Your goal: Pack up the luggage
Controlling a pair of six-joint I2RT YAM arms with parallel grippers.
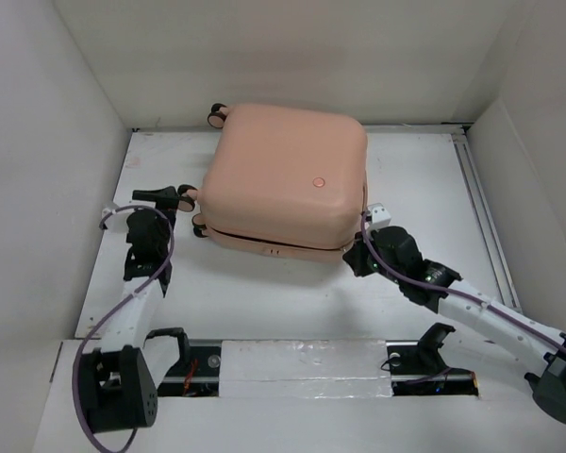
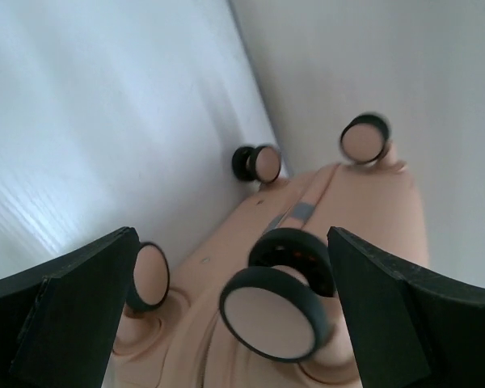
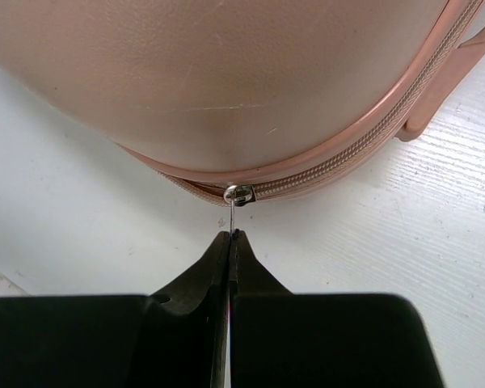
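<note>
Right claw (image 3: 233, 237) pinching zipper pull (image 3: 238, 195), luggage (image 1: 288, 175) near back wall (image 1: 311, 57)

The right gripper (image 3: 230, 239) is closed, pinching the thin zipper pull (image 3: 236, 213). The pull hangs from the luggage (image 3: 226, 81), which lies on the white tabletop (image 3: 73, 210).

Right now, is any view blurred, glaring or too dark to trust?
Top view: even light, soft shadow in front of the luggage, glare on the near tape. Left wrist: far wheel smeared, near wheel fairly sharp. Right wrist: zip pull crisp, right tool near-black with little detail.
</note>
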